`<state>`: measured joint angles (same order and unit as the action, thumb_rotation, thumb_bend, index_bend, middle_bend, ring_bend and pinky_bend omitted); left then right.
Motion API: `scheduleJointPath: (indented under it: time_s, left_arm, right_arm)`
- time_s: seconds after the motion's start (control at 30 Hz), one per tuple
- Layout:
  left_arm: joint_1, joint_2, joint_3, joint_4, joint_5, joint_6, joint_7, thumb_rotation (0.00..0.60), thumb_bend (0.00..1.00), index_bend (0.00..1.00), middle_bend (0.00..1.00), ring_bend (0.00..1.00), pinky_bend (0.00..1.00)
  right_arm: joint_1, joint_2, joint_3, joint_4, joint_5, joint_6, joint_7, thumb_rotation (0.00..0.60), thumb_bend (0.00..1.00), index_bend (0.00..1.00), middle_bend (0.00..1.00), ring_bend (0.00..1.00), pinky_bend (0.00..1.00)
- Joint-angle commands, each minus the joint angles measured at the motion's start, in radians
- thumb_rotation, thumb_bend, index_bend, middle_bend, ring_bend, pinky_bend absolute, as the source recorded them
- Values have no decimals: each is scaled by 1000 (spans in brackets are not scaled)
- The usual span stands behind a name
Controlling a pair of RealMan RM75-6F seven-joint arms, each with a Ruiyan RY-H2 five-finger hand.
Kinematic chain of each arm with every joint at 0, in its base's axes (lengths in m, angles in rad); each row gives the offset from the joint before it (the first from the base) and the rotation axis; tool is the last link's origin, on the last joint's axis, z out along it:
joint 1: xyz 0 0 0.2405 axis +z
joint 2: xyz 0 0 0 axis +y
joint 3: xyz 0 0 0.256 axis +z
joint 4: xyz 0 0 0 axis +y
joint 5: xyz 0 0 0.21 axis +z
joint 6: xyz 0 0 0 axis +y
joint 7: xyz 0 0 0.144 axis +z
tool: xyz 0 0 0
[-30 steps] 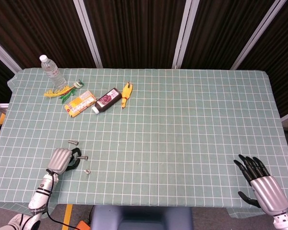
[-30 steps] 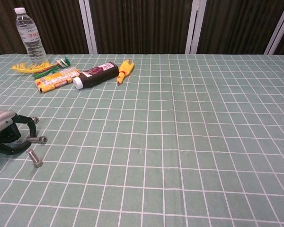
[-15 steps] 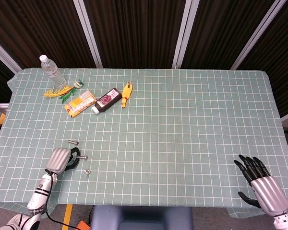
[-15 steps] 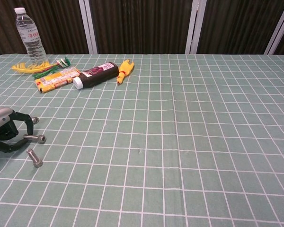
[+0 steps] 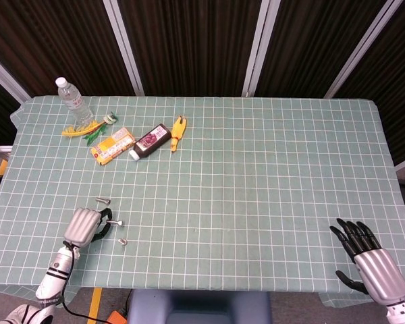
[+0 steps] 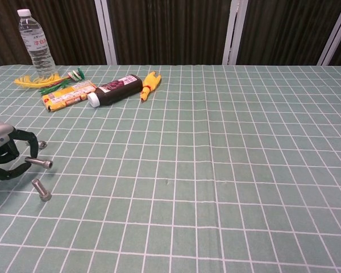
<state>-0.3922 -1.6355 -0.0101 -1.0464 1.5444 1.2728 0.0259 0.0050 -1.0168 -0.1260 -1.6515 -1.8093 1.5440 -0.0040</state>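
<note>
A: The middle bolt, which way does it lie?

B: Its long axis runs across the table, left to right in the chest view. The head end points right, away from the left hand; the shank end sits in the dark fingers. It looks level, possibly just clear of the cloth.

A: What does it look like?

B: Short, silvery metal, a plain shank with a wider round head.

A: So the left hand has it?

B: Yes, the fingertips are curled in and pinching it at the near left corner of the table.

A: Anything close by?

B: 2 more bolts: one just in front of the hand, standing on its head, and one just behind it.

A: And the right hand?

B: At the near right corner, fingers spread, holding nothing.

A: Further off?

B: At the far left, a water bottle stands upright; beside it lie a yellow packet, a dark bottle on its side and a yellow rubber chicken.
</note>
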Motion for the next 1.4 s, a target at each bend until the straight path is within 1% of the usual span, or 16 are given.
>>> scheduleJointPath:
  time_s: [0.03, 0.17, 0.3, 0.5, 0.6, 0.7, 0.8, 0.9, 1.27, 1.4]
  left_arm:
    - [0, 23, 13, -20, 30, 27, 145, 600, 507, 585, 1000, 1000, 1000]
    - [3, 39, 15, -51, 50, 55, 325, 600, 510, 583, 1000, 1000, 1000]
    - [3, 66, 18, -108, 54, 51, 507, 600, 511, 588, 1000, 1000, 1000]
    - [2, 109, 10, -225, -7, -18, 808, 600, 517, 598, 1000, 1000, 1000]
    - [0, 122, 8, -266, -34, -41, 927, 600, 517, 598, 1000, 1000, 1000]
    - [1, 126, 11, -290, -49, -51, 1003, 600, 517, 598, 1000, 1000, 1000]
    - [6, 126, 11, -314, -80, -62, 1070, 600, 523, 596, 1000, 1000, 1000]
    - [10, 121, 11, -327, -97, -62, 1098, 600, 523, 594, 1000, 1000, 1000]
    - [10, 110, 26, -330, -111, -73, 1092, 600, 512, 578, 1000, 1000, 1000]
    - [7, 106, 25, -329, -84, -46, 1084, 600, 513, 577, 1000, 1000, 1000]
  right_arm:
    - [0, 1, 0, 1, -1, 0, 1, 600, 309, 0, 0, 0, 0]
    - [0, 2, -2, 0, -3, 0, 2, 600, 309, 0, 0, 0, 0]
    - [-1, 4, -3, 1, -6, 4, 5, 600, 309, 0, 0, 0, 0]
    - [-2, 6, -5, 2, -12, 9, 10, 600, 309, 0, 0, 0, 0]
    - [-4, 8, -5, 4, -14, 13, 15, 600, 309, 0, 0, 0, 0]
    - [-4, 9, -6, 5, -17, 15, 18, 600, 309, 0, 0, 0, 0]
    - [-4, 10, -6, 6, -18, 17, 21, 600, 309, 0, 0, 0, 0]
    - [-5, 11, -6, 6, -19, 20, 24, 600, 309, 0, 0, 0, 0]
    - [-5, 9, -5, 8, -19, 20, 25, 600, 309, 0, 0, 0, 0]
    - [-5, 9, -6, 7, -21, 19, 22, 600, 309, 0, 0, 0, 0]
